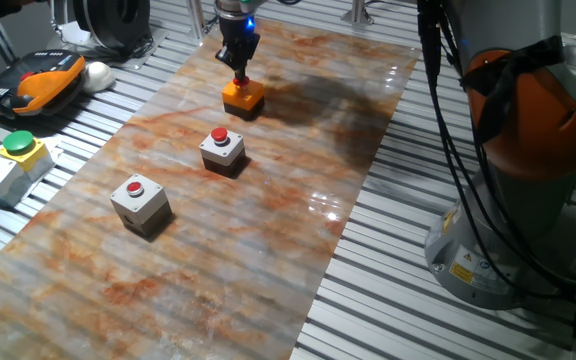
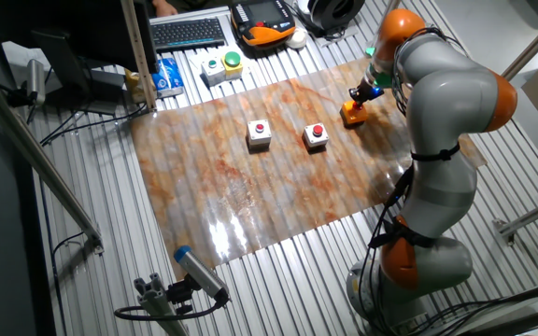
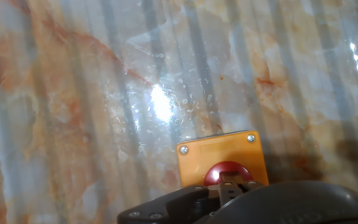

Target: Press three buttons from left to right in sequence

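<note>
the gripper [image 1: 240,72] sits on the orange button box [image 1: 243,96], far end of the marbled mat [image 1: 268,230]; the fingers are shut. two grey-white button boxes [image 1: 222,148] [image 1: 139,201] stand apart, unobstructed. only the hand view shows the orange box's screws.

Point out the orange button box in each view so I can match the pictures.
One fixed view: orange button box at top centre, under the gripper.
The other fixed view: upper right, beside the arm.
Hand view: bottom centre, red cap partly hidden by the fingers.
Shared landmark: the marbled mat beneath it.
</note>
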`<state>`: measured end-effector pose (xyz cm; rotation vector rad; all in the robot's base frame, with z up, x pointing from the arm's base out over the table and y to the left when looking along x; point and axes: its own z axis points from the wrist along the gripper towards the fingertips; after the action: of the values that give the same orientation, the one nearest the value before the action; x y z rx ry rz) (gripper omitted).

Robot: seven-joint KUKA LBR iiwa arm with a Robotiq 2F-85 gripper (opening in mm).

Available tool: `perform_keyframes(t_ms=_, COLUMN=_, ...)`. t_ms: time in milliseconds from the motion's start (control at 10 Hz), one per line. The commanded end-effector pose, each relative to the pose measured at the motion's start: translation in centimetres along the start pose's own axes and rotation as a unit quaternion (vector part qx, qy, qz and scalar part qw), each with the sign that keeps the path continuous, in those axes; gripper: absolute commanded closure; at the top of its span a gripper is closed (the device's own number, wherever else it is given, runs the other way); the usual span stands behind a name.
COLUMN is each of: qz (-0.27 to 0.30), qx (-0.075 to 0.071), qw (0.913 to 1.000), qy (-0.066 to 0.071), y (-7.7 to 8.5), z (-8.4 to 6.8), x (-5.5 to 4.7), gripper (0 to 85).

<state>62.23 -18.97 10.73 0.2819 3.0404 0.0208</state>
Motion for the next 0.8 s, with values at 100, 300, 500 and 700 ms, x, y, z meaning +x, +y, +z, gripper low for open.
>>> perform_keyframes(t_ms=100, qz=-0.001, qx=-0.001, qw=1.0000, qy=-0.004, y=0.0, z=0.7, x=0.0, gripper=85.0)
perform_keyframes(t_ms=300, qz=-0.002, qx=-0.003, qw=1.0000, qy=-0.005, y=-0.1, z=0.9, x=0.0, gripper=85.0)
perform_keyframes(t_ms=500, qz=0.001, qx=-0.003, qw=1.0000, qy=-0.002, y=-0.1, z=0.1, x=0.1, gripper=85.0)
perform_keyframes(t_ms=700, qz=0.005, qx=-0.002, qw=1.0000, qy=0.002, y=0.1, z=-0.7, x=0.3, gripper=85.0)
